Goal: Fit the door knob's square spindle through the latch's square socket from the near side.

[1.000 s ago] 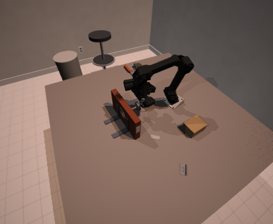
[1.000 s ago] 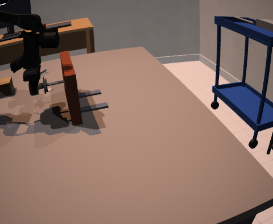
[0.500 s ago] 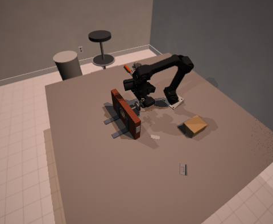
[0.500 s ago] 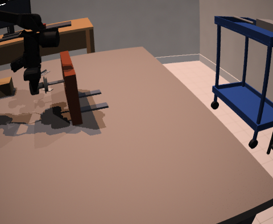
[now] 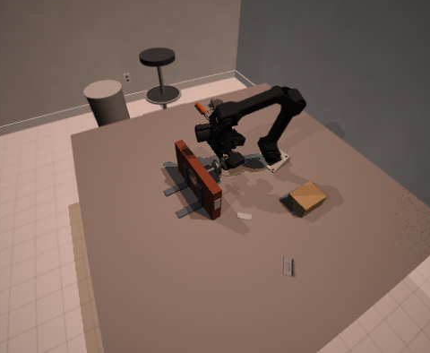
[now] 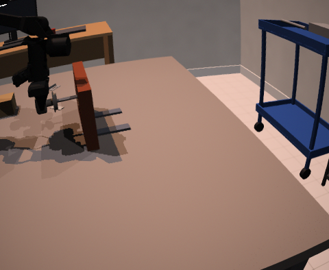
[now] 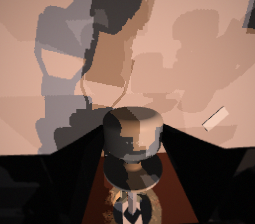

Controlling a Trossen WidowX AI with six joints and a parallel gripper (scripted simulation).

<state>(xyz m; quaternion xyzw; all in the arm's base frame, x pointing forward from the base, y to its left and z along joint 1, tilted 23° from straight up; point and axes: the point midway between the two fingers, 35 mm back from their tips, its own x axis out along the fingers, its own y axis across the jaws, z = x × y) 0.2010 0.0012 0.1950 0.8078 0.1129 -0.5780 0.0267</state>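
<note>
A red-brown wooden door block (image 5: 198, 179) stands upright on two grey feet on the table; it also shows in the exterior view (image 6: 86, 105). My gripper (image 6: 42, 101) is shut on the door knob (image 7: 133, 132), on the side that faces the robot. The knob's round plate (image 6: 54, 101) stands a short way off the wood. The square spindle (image 6: 66, 99) points level at the block, its tip at or just in the latch socket. In the wrist view the plate (image 7: 133, 172) and spindle (image 7: 131, 202) lead down to the latch (image 7: 126, 212).
A tan cardboard box (image 5: 308, 197) lies right of the arm's base. A small white piece (image 5: 244, 216) lies near the block's near end, and a grey switch plate (image 5: 288, 266) lies toward the table's front. An orange-handled tool (image 5: 200, 107) lies behind the arm.
</note>
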